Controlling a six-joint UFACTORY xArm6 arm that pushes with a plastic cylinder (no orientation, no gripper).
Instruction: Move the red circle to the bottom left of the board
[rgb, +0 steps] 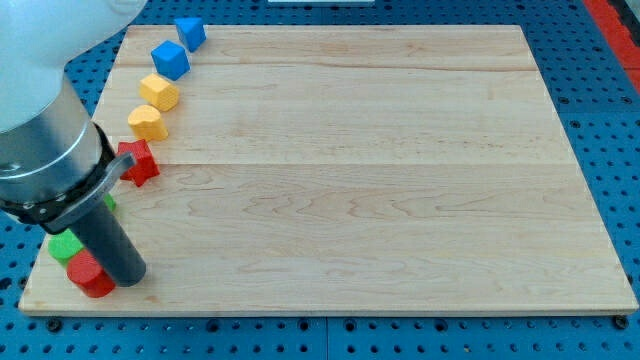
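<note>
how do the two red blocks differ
The red star lies in full view higher on the board's left edge; the red circle sits at the bottom-left corner, partly hidden by my tip, which is against it. The star has points; the circle looks rounded. Both are red.

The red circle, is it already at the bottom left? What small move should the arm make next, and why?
Probably only a short nudge, or a retreat. The red circle already lies near the bottom left corner of the board, just below the green block. My tip stands against its right side, so little pushing seems left.
</note>
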